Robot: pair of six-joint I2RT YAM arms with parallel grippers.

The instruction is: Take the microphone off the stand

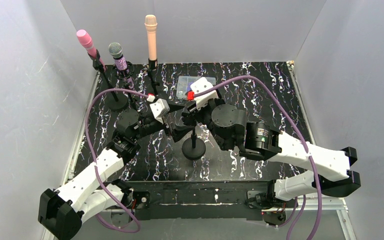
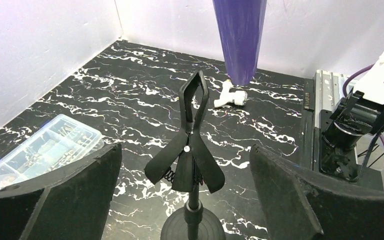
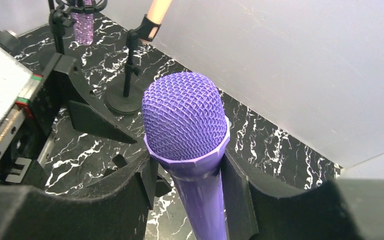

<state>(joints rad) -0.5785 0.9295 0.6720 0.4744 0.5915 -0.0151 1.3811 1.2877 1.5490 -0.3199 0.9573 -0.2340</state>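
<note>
- Standing at the back left corner of the table [image 1: 260, 100] are three other stands, carrying in turn a pink microphone [image 1: 85, 39], a glittered microphone [image 1: 116, 54] and a peach microphone [image 1: 151, 31], all seated in their holders.
- The left gripper [image 2: 185, 147] sits near the table centre with its jaws spread wide and nothing between the pads [image 2: 70, 195]. In the left wrist view, the pads flank the stand on either side without touching it.
- The stand [image 1: 194, 148] is upright on its round base just right of the left gripper. Its spring clip [image 2: 190, 140] is empty.
- A clear parts box [image 1: 187, 86] lies flat on the table behind the stand, apart from it.
- The right gripper [image 3: 190, 165] is above the stand, jaws partly closed and clamped on the body of the purple microphone [image 3: 185, 117] just below the mesh head, with a finger [image 3: 130, 192] pressing on each side.
- The microphone is held upright, head uppermost. In the left wrist view its tapered tail hangs above the clip and clear of it.
- A small white fitting [image 2: 230, 96] lies on the tabletop beyond the clip.
</note>
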